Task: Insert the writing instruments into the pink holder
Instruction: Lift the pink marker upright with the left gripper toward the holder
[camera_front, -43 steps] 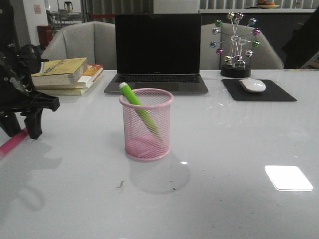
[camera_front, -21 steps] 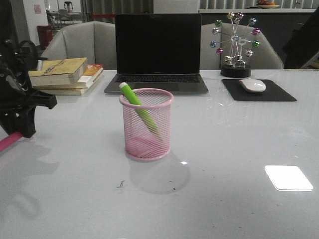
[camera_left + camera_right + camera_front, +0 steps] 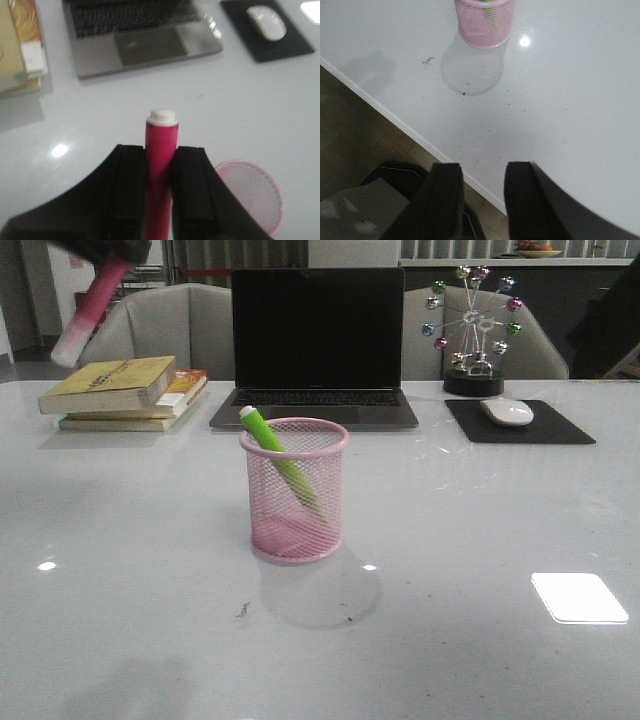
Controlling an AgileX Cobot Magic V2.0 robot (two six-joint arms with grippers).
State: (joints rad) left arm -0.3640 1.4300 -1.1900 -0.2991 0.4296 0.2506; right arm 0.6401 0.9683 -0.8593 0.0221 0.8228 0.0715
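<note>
The left gripper [image 3: 160,195] is clamped on the pink marker [image 3: 161,150], fingers pressed against both flanks of the barrel, white end [image 3: 162,116] protruding beyond the fingertips. In the front view the marker [image 3: 92,302] hangs high above the table [image 3: 480,540], tilted, at about 10 o'clock from the pink holder [image 3: 294,490] and well apart from it. The green marker [image 3: 280,458] already leans inside the holder, its white tip resting on the rim at 10 o'clock.

Risks, as judged:
- Misalignment. The holder mouth [image 3: 252,192] sits to one side of the gripper axis; a descent without lateral correction would land the marker on the rim or the table
- Obstruction. The green marker occupies the near-left of the mouth; contact could deflect the pink marker or tip the light mesh cup
- Tilt. A slanted entry may catch the mesh wall

The right gripper [image 3: 481,200] is empty, fingers apart, over the table edge at 5 o'clock of the holder [image 3: 484,22]
</note>
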